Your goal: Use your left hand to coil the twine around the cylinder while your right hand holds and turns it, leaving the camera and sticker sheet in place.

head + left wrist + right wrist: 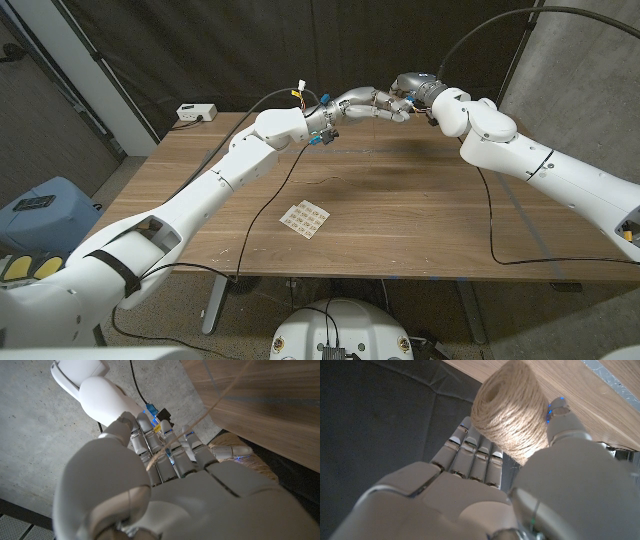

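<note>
Both hands meet in the air above the table's far side. My right hand (412,97) grips the twine-wound cylinder (507,412) between fingers (472,452) and thumb (565,422), one end of it facing the wrist camera. My left hand (352,104) is right beside it, fingers (165,445) reaching toward the cylinder (245,460). A strand of twine (222,397) runs across those fingers and off toward the tabletop; the hand appears to hold it. The sticker sheet (304,218) lies flat on the wooden table (420,210), near its front middle.
A small white box (196,112) sits at the table's far left corner. Black cables (490,215) hang from both arms and trail over the tabletop. A blue seat (40,205) stands left of the table. A dark curtain hangs behind.
</note>
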`<state>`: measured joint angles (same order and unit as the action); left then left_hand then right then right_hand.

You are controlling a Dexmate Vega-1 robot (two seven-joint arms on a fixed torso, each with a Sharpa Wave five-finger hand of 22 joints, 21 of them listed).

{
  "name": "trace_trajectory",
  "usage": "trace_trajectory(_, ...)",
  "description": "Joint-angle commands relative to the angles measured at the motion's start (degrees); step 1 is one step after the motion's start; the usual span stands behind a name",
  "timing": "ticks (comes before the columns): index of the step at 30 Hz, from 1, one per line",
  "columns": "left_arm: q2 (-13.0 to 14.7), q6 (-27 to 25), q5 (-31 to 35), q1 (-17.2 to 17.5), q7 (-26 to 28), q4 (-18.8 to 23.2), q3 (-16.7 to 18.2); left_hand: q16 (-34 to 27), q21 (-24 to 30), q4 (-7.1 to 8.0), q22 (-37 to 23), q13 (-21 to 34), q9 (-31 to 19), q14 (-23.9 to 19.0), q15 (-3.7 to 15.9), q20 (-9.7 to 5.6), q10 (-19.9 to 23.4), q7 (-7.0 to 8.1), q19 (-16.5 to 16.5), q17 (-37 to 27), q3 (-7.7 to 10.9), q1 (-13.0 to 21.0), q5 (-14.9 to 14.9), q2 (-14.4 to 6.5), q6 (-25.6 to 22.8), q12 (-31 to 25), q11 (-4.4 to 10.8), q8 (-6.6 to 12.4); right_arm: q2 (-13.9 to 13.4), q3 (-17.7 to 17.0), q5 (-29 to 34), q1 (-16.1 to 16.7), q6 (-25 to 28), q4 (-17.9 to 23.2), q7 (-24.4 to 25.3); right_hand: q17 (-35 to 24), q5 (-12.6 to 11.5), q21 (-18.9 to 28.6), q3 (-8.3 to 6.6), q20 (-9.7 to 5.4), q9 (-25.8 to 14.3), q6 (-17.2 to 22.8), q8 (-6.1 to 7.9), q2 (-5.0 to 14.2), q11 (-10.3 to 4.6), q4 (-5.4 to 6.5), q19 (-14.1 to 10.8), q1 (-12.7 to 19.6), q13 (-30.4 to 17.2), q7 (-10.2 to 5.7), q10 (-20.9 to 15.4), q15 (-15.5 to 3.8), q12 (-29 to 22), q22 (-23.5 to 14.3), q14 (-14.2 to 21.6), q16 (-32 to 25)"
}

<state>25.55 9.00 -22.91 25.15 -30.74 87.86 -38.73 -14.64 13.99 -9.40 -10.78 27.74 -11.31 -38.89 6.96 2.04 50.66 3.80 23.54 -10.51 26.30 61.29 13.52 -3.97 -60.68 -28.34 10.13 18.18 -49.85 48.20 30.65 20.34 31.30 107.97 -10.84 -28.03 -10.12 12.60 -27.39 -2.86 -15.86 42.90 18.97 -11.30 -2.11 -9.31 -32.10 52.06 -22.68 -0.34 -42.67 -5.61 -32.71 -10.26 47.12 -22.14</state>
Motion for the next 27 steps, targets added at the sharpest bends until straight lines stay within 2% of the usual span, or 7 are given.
trace_trajectory(1, -0.3, -2.0, -7.4, -1.0, -11.8, 4.0, 4.2, 1.3, 0.3, 0.22, -0.3, 2.9, -0.3, 0.0, -0.42, 0.03, -0.4, -0.02, 0.2, -0.5, -1.1, 0.1, 0.8, -1.1, 1.3, 3.1, -0.7, -1.33, 6.6, 4.6, -0.2, -4.7, -3.4, -11.5, -0.5, -1.9, -0.3, -0.2, 1.06, -0.43, -0.1, 4.1, 0.14, 7.67, -4.85, 0.47, -0.6, 6.8, -0.5, -3.72, -5.3, -7.4, -0.3, -0.2, 1.2, 1.7)
trace_trajectory(27, -0.1, -2.3, -7.6, -1.1, -12.1, 5.7, 4.7, 1.5, 0.3, 0.2, -0.3, 3.2, -0.4, -0.2, -0.48, 0.03, -0.1, -0.15, 0.2, -0.5, -1.2, 0.1, 0.9, -1.2, 1.3, 3.6, -0.85, -1.51, 6.7, 4.7, -0.3, -5.1, -3.0, -12.3, -0.4, -2.2, -0.2, -0.2, 1.37, -0.36, -0.1, 4.2, 0.08, 8.01, -4.93, 0.42, -0.5, 7.0, -0.5, -3.69, -5.5, -7.44, -0.3, -0.2, 1.5, 2.1)
